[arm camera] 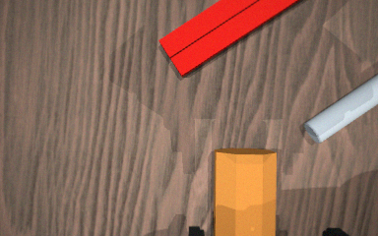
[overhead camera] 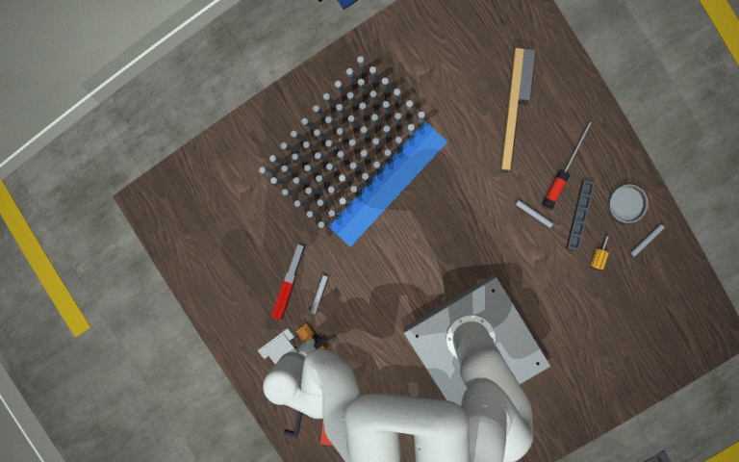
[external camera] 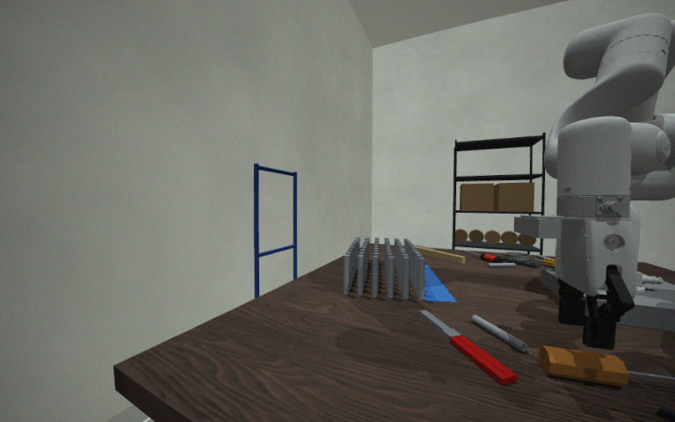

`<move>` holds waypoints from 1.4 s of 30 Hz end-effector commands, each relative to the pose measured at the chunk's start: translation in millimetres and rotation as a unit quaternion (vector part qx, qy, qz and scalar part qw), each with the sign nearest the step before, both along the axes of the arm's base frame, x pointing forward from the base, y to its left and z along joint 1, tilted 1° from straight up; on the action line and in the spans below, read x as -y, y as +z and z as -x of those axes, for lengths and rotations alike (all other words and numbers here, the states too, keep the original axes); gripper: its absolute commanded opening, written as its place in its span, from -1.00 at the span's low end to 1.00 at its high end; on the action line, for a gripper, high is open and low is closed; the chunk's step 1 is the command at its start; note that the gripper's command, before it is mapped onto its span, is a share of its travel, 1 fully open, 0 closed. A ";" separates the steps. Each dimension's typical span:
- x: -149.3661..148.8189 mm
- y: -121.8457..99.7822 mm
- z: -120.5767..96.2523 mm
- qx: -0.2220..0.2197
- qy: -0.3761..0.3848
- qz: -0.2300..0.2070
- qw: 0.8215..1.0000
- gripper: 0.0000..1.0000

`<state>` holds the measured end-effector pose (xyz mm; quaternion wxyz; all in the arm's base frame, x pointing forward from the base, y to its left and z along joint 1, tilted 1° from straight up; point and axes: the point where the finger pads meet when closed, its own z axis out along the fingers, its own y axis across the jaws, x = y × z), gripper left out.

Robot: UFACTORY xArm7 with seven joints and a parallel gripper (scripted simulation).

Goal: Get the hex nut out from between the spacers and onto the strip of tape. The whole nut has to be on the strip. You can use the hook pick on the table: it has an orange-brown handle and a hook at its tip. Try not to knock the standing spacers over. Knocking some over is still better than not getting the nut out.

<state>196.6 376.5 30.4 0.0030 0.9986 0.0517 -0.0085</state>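
The hook pick lies flat near the table's front corner; its orange-brown handle (overhead camera: 305, 330) (external camera: 582, 366) (arm camera: 245, 192) points toward the spacers, and its thin shaft (external camera: 647, 374) runs off under my arm. My gripper (external camera: 597, 340) (arm camera: 265, 231) is open part-way and hangs just above the rear of the handle, one finger on each side, with nothing between the fingers. The grid of upright grey spacers (overhead camera: 343, 146) (external camera: 383, 268) stands far off, with the blue tape strip (overhead camera: 392, 185) (external camera: 438, 291) along its near side. I cannot see the hex nut among the spacers.
A red-handled chisel (overhead camera: 283, 296) (external camera: 480, 358) (arm camera: 221, 31) and a grey rod (overhead camera: 318, 294) (external camera: 499, 333) (arm camera: 345, 110) lie just beyond the handle. The arm's base plate (overhead camera: 430, 348) is to the right. A wooden brush (overhead camera: 512, 109), a screwdriver (overhead camera: 555, 189) and a round dish (overhead camera: 627, 202) lie at the far right.
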 end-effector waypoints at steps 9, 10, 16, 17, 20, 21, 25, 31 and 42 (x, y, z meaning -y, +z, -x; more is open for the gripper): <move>-1.3 -2.3 -0.6 0.001 0.000 -0.002 1.000 0.29; -1.3 -3.1 -0.6 0.001 0.000 -0.002 1.000 0.29; -1.3 -10.1 -0.5 0.001 0.000 -0.002 1.000 0.29; -1.3 -11.6 -0.5 0.001 0.000 -0.002 1.000 0.29; -1.3 -16.3 -0.4 0.001 0.000 -0.002 1.000 0.29; -1.3 -16.3 -0.4 0.001 0.000 -0.002 1.000 0.29; -1.3 -21.6 -0.3 0.001 0.000 -0.002 1.000 0.29; -1.2 -32.8 -0.2 0.001 0.000 -0.002 1.000 0.29; -1.2 -47.7 0.0 0.001 0.000 -0.002 1.000 0.29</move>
